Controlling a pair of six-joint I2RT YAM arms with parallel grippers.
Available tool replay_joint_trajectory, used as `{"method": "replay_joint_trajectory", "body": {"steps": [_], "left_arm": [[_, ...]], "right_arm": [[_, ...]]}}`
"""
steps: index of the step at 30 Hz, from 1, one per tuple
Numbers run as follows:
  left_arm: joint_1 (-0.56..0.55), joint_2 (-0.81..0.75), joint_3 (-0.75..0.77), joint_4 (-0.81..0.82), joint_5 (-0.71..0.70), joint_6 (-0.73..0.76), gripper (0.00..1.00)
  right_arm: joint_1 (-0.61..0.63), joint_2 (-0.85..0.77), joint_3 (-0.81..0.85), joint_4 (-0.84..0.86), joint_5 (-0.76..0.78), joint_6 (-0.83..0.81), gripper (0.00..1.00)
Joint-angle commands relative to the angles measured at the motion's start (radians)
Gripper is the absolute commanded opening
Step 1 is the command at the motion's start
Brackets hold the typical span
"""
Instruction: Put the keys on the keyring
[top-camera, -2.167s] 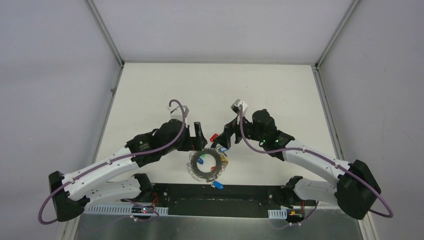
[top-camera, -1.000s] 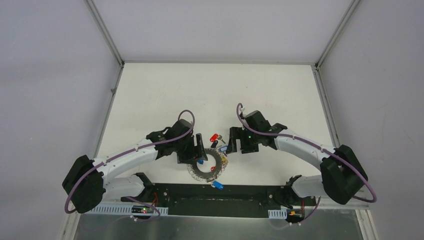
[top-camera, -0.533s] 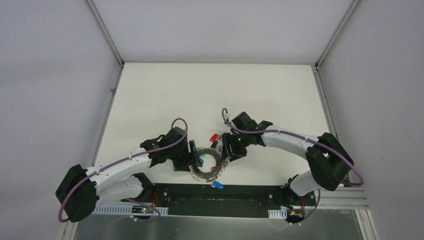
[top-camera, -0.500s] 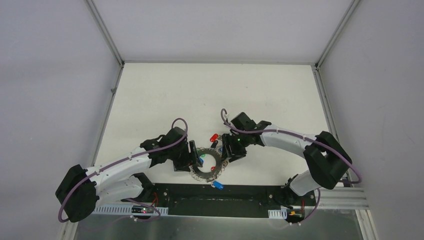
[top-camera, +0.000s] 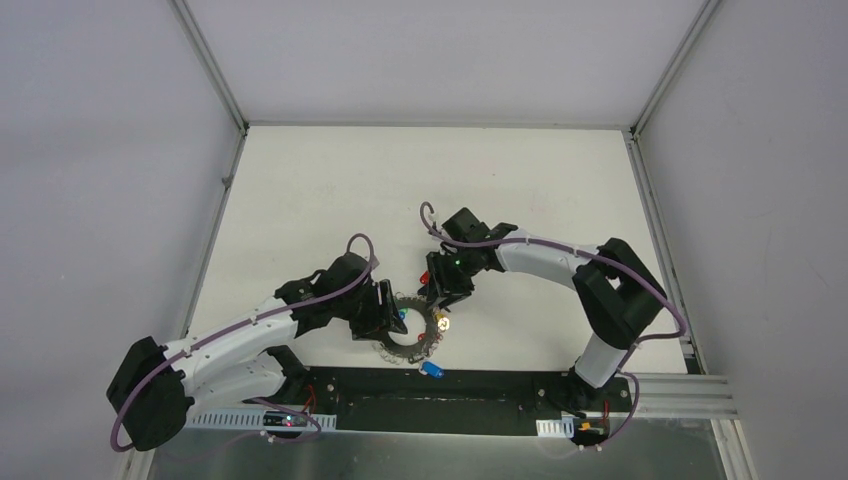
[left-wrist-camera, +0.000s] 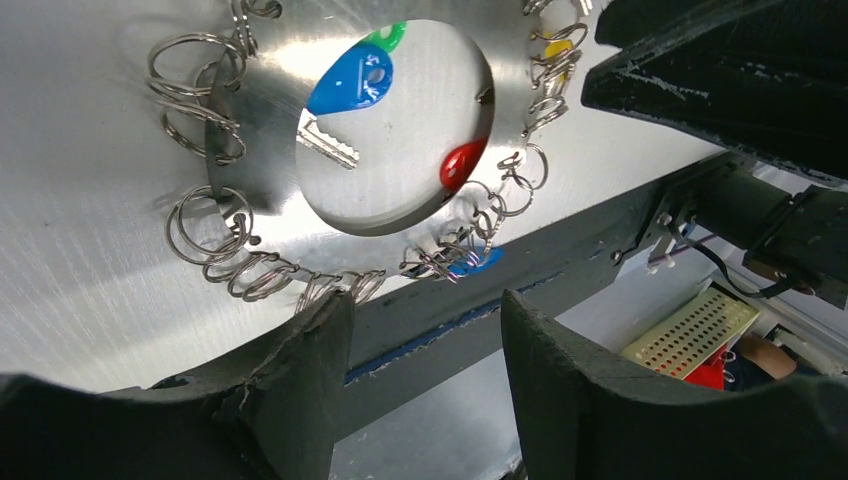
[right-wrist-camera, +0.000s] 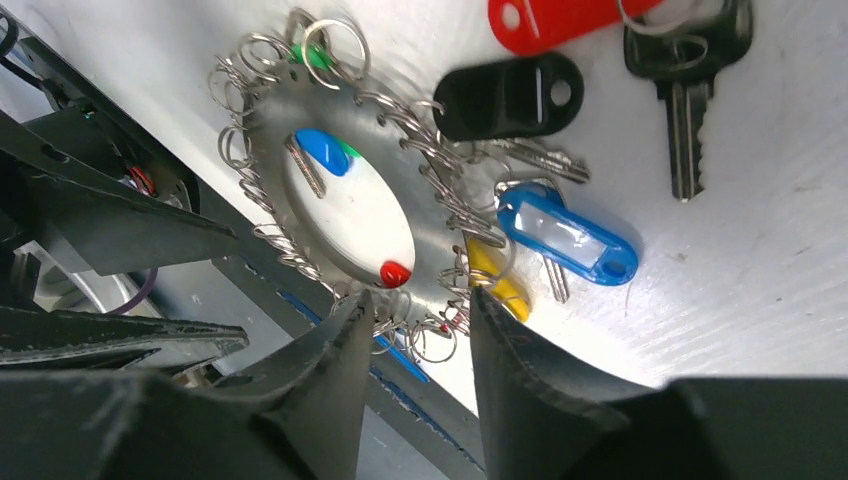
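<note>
The keyring (top-camera: 392, 338), a flat grey disc with a wide hole and wire loops round its rim, lies near the table's front edge. My left gripper (top-camera: 385, 308) hangs open at its left rim, one fingertip (left-wrist-camera: 330, 310) by the loops, nothing between the jaws. My right gripper (top-camera: 440, 293) is open over the far right rim; its jaws straddle a few wire loops (right-wrist-camera: 425, 335). A red-tagged key (right-wrist-camera: 560, 20) and a blue-tagged silver key (right-wrist-camera: 565, 235) lie just beyond the keyring (right-wrist-camera: 268, 130). Blue and red tags show through the hole of the keyring (left-wrist-camera: 255, 140).
A black tag (right-wrist-camera: 510, 95) and a yellow tag (right-wrist-camera: 495, 280) lie at the ring's far rim. Another blue tag (top-camera: 433, 369) rests on the black base strip (top-camera: 480, 400) at the near edge. The white table (top-camera: 330, 200) stretches back to grey walls.
The right gripper has come down over the ring's far right rim and its jaws have narrowed. The left gripper has edged closer to the ring's left rim and narrowed a little.
</note>
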Motion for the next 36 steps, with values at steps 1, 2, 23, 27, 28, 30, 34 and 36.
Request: {"method": "replay_joint_trajectory", "body": {"steps": [1,2,23,27,28,30,34,36], "left_arm": [[0.006,-0.050,0.024,0.035,0.000,0.021,0.57],[0.005,-0.058,0.023,0.034,-0.004,0.021,0.56],[0.059,0.236,0.237,-0.014,0.014,0.121,0.56],[0.098,0.282,0.277,-0.011,0.042,0.140,0.55],[0.110,0.284,0.282,-0.011,0.046,0.143,0.55],[0.132,0.274,0.287,-0.007,0.061,0.144,0.55],[0.203,0.217,0.263,-0.007,0.081,0.149,0.55],[0.247,0.172,0.232,-0.008,0.088,0.149,0.56]], "right_arm": [[0.003,-0.037,0.046,-0.040,0.048,-0.069,0.46],[0.004,-0.052,0.039,-0.048,0.054,-0.081,0.48],[0.026,-0.051,0.032,-0.051,0.043,-0.093,0.54],[0.009,-0.036,0.060,-0.045,0.030,-0.088,0.54],[0.006,-0.030,0.068,-0.045,0.026,-0.087,0.54],[0.005,-0.017,0.089,-0.051,0.017,-0.089,0.54],[0.011,0.004,0.130,-0.052,0.002,-0.094,0.54],[0.021,0.012,0.152,-0.057,0.014,-0.100,0.54]]}}
